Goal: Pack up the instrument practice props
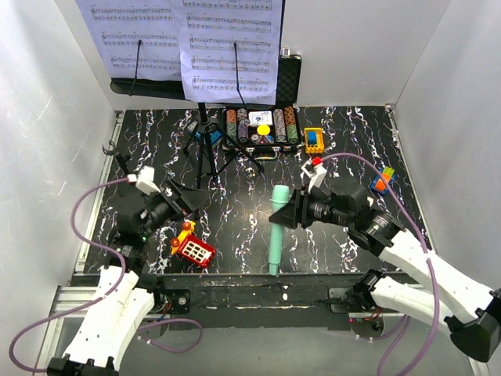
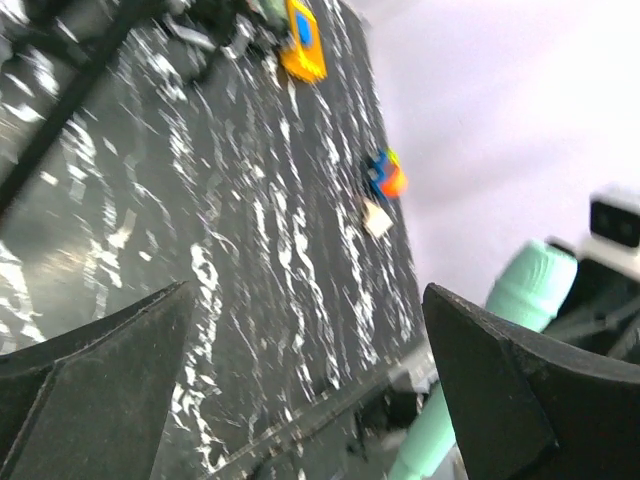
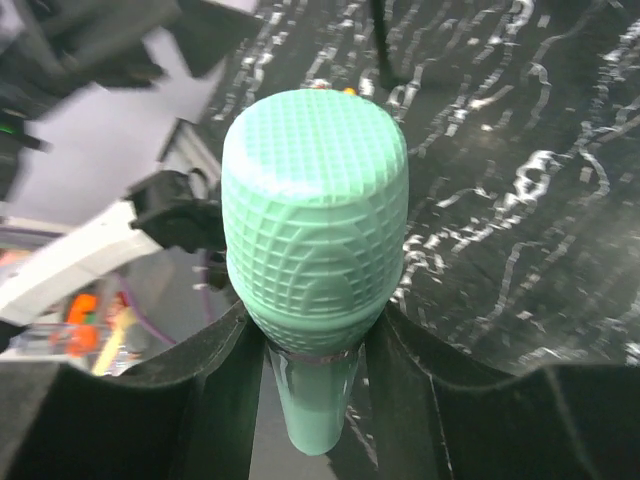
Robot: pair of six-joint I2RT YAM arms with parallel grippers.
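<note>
The tall black music stand (image 1: 205,145) rises at the back on its tripod, with white sheet-music pages (image 1: 188,39) on its desk. My right gripper (image 1: 286,208) (image 3: 315,345) is shut on the mint-green microphone (image 1: 277,229) (image 3: 315,215) just below its ribbed head. The head points toward the back and the handle reaches the table's near edge. My left gripper (image 1: 185,200) (image 2: 308,293) hangs open and empty to the left of the microphone (image 2: 525,285), above bare tabletop. Its fingers (image 2: 110,380) are spread wide.
An open black case of poker chips (image 1: 262,127) sits at the back centre, with a yellow toy (image 1: 314,139) (image 2: 303,45) to its right. A red-and-yellow toy (image 1: 192,247) lies near my left arm. A small multicoloured toy (image 1: 382,179) (image 2: 385,175) rests by the right wall.
</note>
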